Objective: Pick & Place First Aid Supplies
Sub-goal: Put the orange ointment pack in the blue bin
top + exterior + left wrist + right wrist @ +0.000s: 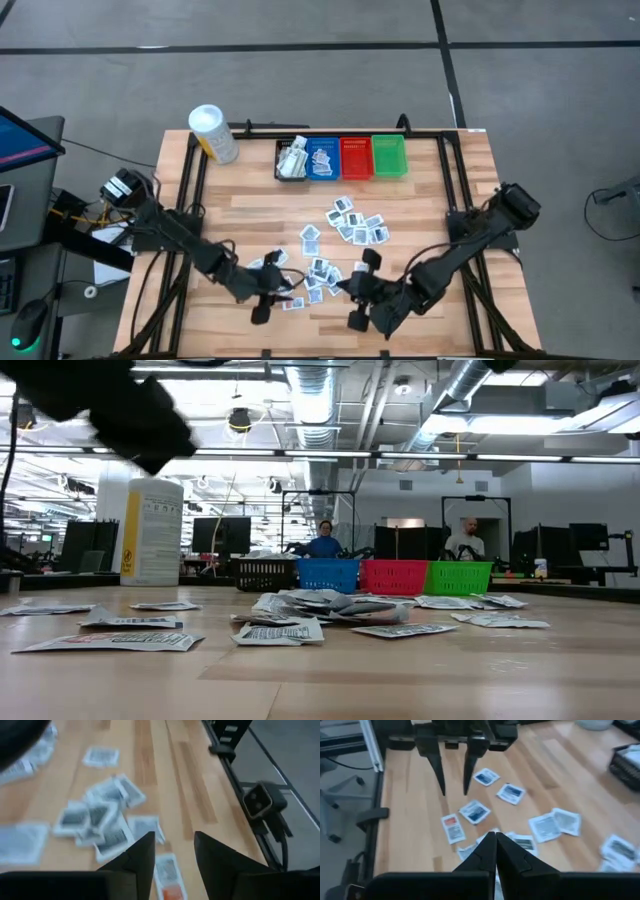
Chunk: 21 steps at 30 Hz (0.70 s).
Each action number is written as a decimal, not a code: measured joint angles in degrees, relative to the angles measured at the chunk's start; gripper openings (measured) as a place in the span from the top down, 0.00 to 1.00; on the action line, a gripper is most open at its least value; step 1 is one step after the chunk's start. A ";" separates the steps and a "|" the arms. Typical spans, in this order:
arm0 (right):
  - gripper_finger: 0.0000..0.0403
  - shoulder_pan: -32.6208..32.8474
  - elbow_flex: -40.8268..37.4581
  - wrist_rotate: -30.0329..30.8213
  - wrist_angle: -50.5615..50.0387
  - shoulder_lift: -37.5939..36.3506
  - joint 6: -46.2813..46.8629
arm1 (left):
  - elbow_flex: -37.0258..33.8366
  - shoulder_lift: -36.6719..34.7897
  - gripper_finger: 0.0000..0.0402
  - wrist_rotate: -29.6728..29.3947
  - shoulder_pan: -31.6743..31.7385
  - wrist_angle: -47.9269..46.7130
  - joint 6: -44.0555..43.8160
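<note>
Dozens of first aid supplies (345, 235), small flat rectangular packets in white and pale blue, are lying scattered over the middle and near half of the wooden bench (440, 195); none is sitting between any fingers. Wide bare planking is lying open along both side edges and between the packets and the bins, giving free room for movement. A dark metal frame (452, 170) is bordering the bench.

Along the far edge, four ribbed plastic bins are standing side by side: black bin (291, 160), blue bin (323, 158), red bin (356, 157), green bin (389, 156). The black and blue bins are holding packets. A white cylindrical tub (213, 134) with a yellow label is standing at the far left corner; its print is too small to read.

The left hand (173, 851) is hovering with its fingers parted above a red-marked packet (169, 876) near the front edge. The right hand (496, 847) is poised nearby with its fingers pressed together, gripping nothing.
</note>
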 joint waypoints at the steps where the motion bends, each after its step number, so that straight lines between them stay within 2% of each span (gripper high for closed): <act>1: 1.00 0.21 0.00 0.01 1.13 0.69 0.02 | -0.02 0.68 0.65 -0.44 -1.00 0.04 -2.00; 6: 1.00 1.01 0.00 -0.02 8.55 4.02 0.45 | 0.00 5.88 0.65 -1.89 -5.26 0.29 -12.30; 10: 1.00 1.67 0.26 0.35 12.46 5.54 0.44 | 0.00 11.10 0.67 -3.02 -7.66 0.32 -16.18; 15: 1.00 2.05 0.24 0.01 12.91 5.46 0.45 | 0.25 15.21 0.67 -8.79 -8.10 0.38 -16.44; 18: 1.00 2.41 0.24 0.00 12.94 5.17 0.22 | 0.92 15.56 0.67 -13.49 -8.10 0.57 -13.17; 21: 1.00 2.44 0.24 -0.02 12.83 5.09 0.19 | 0.92 15.51 0.67 -14.31 -8.08 0.57 -9.97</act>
